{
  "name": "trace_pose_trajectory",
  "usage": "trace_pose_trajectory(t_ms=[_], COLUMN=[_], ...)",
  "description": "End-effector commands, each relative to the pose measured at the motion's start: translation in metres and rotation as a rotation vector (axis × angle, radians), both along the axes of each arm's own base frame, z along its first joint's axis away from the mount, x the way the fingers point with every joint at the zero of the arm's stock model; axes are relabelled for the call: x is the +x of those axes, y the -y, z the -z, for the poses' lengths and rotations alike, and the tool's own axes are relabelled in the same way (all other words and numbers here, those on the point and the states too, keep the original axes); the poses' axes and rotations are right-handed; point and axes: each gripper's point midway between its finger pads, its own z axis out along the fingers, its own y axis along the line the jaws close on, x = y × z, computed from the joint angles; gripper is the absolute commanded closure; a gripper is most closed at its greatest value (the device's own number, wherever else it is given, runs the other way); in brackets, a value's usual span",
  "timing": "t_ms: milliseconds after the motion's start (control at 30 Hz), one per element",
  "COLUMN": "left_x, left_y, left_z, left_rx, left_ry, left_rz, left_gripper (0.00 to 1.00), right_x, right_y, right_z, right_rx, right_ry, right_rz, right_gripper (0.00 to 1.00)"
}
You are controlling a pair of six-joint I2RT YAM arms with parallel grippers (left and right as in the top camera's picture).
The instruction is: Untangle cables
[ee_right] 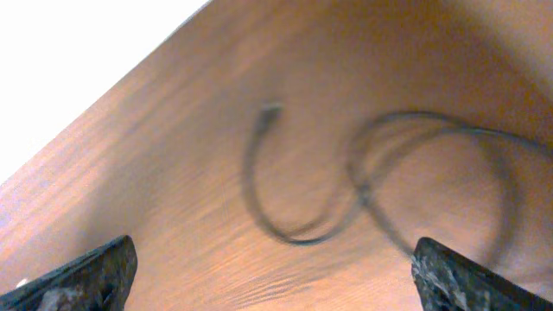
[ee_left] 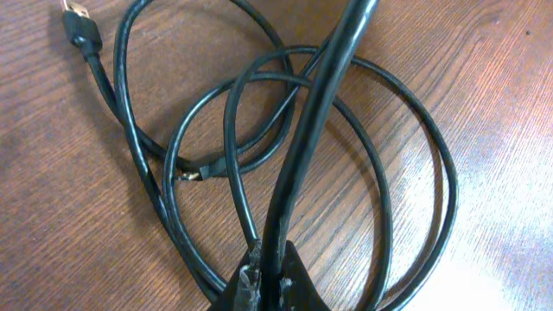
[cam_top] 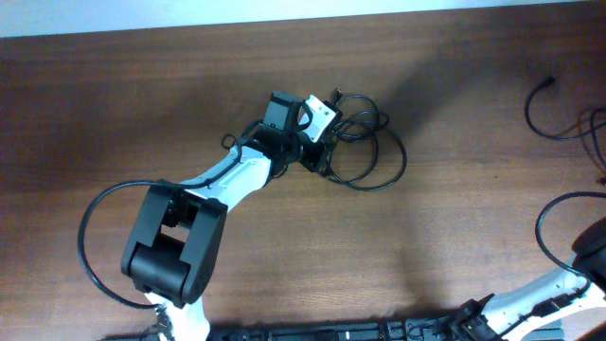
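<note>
Though coiled, cables [ee_left: 321, 97] in end effector [ee_left: 259, 281]

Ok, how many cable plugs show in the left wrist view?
2: a USB plug at top left, and a smaller plug left of centre. Others may be hidden.

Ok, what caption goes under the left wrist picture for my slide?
Left jaws pinch one black cable, raised over tangled loops on the wooden table.
</note>
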Motion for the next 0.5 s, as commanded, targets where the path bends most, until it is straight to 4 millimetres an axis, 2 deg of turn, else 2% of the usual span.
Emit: trace_pose_trajectory(t_ms=[0,67,133,200,267,333,467], left_x=[0.001,-0.001,-0.017,-0.023,-0.029,-0.032,-0.019], left_y=[0.007,0.008,0.015,0.014,0.011,0.008,-0.006], left_z=[-0.052,-0.082,-0.112,-0.130,-0.145,-0.164,-0.161], left_rx=[-0.060,-0.093,-0.137,-0.146,-0.123,-0.126,-0.049], left_ry=[0.105,0.165,0.253,0.300,0.373,0.434,0.454], left_rz=[0.030,0.046,0.175,0.202,0.247,0.257,0.172], left_gripper=[1.00,1.00,1.00,1.00,1.00,1.00,1.00], right_x=[0.033,0.042,0.052,0.056,0.053,0.039,0.022], right_y=[-0.091,-0.142,-0.195,-0.237,-0.282,-0.332,-0.386], right_z=[-0.038,-0.042,-0.043,-0.048,-0.055,-0.051,-0.051], right_rx=[-0.001,-0.040,-0.059,-0.049,-0.031,-0.040,-0.007], right_ry=[0.185,0.194,0.209,0.266,0.327,0.335,0.345], right_rz=[-0.410,-0.603,-0.777,-0.920,-1.072,-1.261,-1.423], right_gripper=[0.01,0.01,0.01,0.01,0.01,0.01,0.01])
